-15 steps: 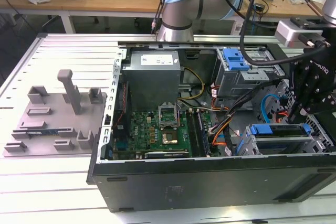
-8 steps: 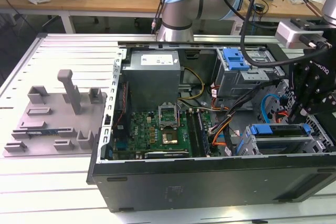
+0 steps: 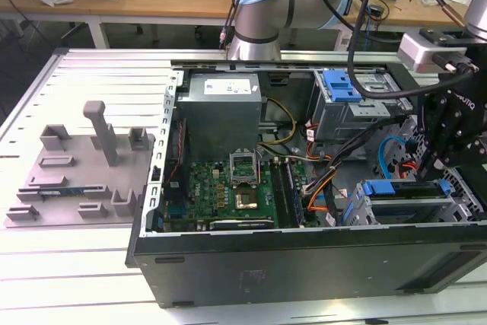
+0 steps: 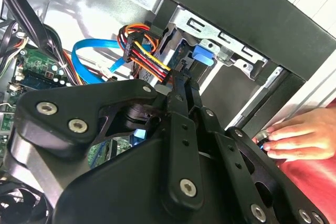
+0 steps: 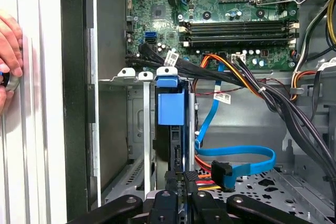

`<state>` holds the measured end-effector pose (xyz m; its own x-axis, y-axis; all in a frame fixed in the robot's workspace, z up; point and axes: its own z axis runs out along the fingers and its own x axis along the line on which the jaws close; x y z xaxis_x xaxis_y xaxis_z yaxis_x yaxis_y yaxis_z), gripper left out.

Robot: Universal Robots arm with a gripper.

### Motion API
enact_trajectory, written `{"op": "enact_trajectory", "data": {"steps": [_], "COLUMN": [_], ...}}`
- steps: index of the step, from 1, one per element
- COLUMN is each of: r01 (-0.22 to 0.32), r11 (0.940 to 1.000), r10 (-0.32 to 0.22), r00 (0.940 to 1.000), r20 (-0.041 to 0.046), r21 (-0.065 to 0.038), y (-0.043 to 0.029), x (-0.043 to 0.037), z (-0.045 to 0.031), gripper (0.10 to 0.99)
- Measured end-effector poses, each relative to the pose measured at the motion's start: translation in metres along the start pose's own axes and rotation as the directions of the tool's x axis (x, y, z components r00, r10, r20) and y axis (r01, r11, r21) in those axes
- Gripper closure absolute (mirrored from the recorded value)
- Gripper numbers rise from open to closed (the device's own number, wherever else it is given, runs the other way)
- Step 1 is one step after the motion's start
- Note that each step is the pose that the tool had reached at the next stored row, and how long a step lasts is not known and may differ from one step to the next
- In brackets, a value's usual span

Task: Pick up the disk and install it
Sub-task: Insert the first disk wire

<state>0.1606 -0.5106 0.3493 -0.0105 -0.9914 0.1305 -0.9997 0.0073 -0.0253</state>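
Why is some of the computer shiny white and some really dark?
Second wrist view: light glares off the bare metal case wall, while the black gripper looks dark. First wrist view: the metal bay sits in shadow. Exterior view: the table is unevenly lit.

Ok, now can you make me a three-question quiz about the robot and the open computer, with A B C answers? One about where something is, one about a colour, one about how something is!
1. Where is the claw?
A) over the grey tray
B) at the drive cage inside the computer case
C) on the wooden bench

2. What colour is the flat looping cable beside the drive cage?
A) blue
B) green
C) white

3. How is the computer case?
A) shut
B) open, side panel off
C) wrapped in plastic

Answers:
1 B: the claw hangs right at the cage, by the disk standing on edge in it.
2 A: the loop is bright blue.
3 B: the motherboard shows from above.
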Motion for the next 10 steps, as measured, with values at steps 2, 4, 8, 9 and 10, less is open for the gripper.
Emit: {"op": "enact_trajectory", "data": {"steps": [2, 4, 8, 9, 10], "r01": [0.0, -0.001, -0.003, -0.004, -0.007], "r11": [1.0, 1.0, 1.0, 1.0, 1.0], "r10": [0.0, 0.001, 0.003, 0.004, 0.007], "r00": [1.0, 1.0, 1.0, 1.0, 1.0], "r20": [0.0, 0.0001, 0.0, -0.0001, -0.0001], "r21": [0.0, 0.0, 0.0, -0.001, -0.001], "y": [0.0, 0.0001, 0.0001, 0.0001, 0.0001], "x": [0.0, -0.0001, -0.0002, -0.0001, -0.0001], "z": [0.0003, 0.0007, 0.0015, 0.0017, 0.002], "gripper": [0.922, 0.922, 0.922, 0.922, 0.922]}}
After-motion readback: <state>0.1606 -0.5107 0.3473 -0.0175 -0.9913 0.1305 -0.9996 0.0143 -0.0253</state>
